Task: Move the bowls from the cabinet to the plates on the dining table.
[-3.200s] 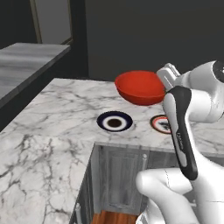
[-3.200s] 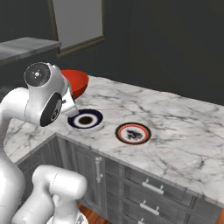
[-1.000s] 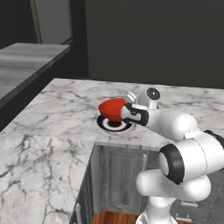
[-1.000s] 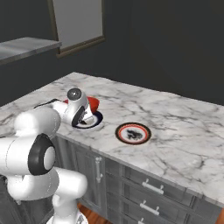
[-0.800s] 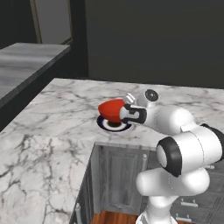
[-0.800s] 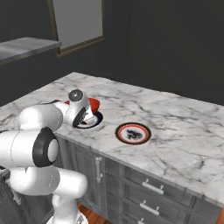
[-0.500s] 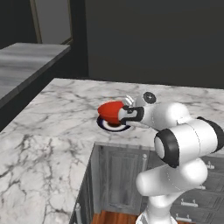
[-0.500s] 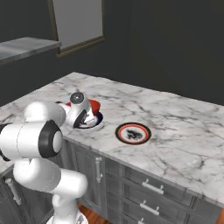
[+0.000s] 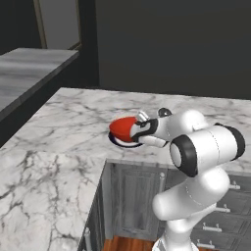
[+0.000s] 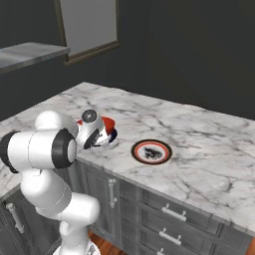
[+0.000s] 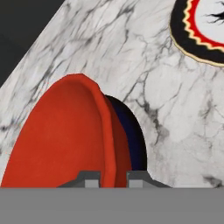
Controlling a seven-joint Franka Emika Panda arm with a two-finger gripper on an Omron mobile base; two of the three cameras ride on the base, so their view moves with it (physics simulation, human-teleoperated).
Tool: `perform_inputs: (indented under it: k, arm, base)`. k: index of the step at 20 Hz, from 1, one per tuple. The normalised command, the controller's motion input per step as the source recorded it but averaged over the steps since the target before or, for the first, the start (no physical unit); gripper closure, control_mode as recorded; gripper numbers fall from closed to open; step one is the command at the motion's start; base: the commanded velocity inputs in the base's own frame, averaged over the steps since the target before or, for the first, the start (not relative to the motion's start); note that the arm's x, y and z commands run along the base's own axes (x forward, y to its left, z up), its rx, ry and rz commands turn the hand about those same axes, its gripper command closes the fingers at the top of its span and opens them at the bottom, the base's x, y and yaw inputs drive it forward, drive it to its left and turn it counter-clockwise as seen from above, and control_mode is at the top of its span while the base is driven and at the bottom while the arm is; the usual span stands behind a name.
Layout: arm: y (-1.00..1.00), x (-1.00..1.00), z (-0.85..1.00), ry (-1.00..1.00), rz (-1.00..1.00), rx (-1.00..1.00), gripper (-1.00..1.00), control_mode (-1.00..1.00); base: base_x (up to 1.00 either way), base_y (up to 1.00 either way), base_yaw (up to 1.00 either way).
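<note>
A glossy red bowl (image 9: 121, 127) rests tilted on the white, dark-rimmed plate (image 9: 115, 142) near the front edge of the marble dining table (image 9: 59, 122). My gripper (image 9: 138, 131) is shut on the bowl's right rim. In the hand view the red bowl (image 11: 65, 140) has its rim pinched between the two fingertips (image 11: 89, 178), and the dark plate (image 11: 136, 140) shows under it. From the right, my hand covers part of the bowl (image 10: 105, 123). The second plate (image 10: 152, 152), with a reddish edge, lies bare to the right. The cabinet is out of view.
A grey counter (image 9: 29, 63) stands at the back left beyond a dark gap. Below the table's front edge are dark panelled drawers (image 10: 169, 219). Bare marble (image 10: 209, 144) stretches right of the plates. My own arm rises close to the table's front edge.
The red bowl came down from high over the table onto the dark-rimmed plate. Over the last second it sank slightly lower, still gripped.
</note>
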Motion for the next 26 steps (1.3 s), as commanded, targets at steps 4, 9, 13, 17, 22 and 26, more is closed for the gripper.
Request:
perform_inputs:
  k: [4,9,13,17,22,26]
  arm:
    - [0.0,0.1,-0.19,0.0,0.0,0.0,1.0,-1.0]
    - [0.0,0.13,-0.16,-0.01,0.0,-0.01,1.0,-1.0]
    - [0.01,0.18,-0.16,-0.03,0.0,-0.01,1.0,-1.0]
    - [0.01,0.22,-0.16,-0.05,0.0,0.0,1.0,-1.0]
    - [0.0,0.23,-0.21,-0.03,-0.01,0.0,1.0,-1.0]
    - [-0.01,0.19,-0.35,0.0,0.0,0.0,1.0,-1.0]
  base:
    - [0.0,0.0,0.0]
    - [0.0,0.0,0.0]
    - [0.0,0.0,0.0]
    - [0.0,0.0,0.0]
    - [0.0,0.0,0.0]
    - [0.0,0.0,0.0]
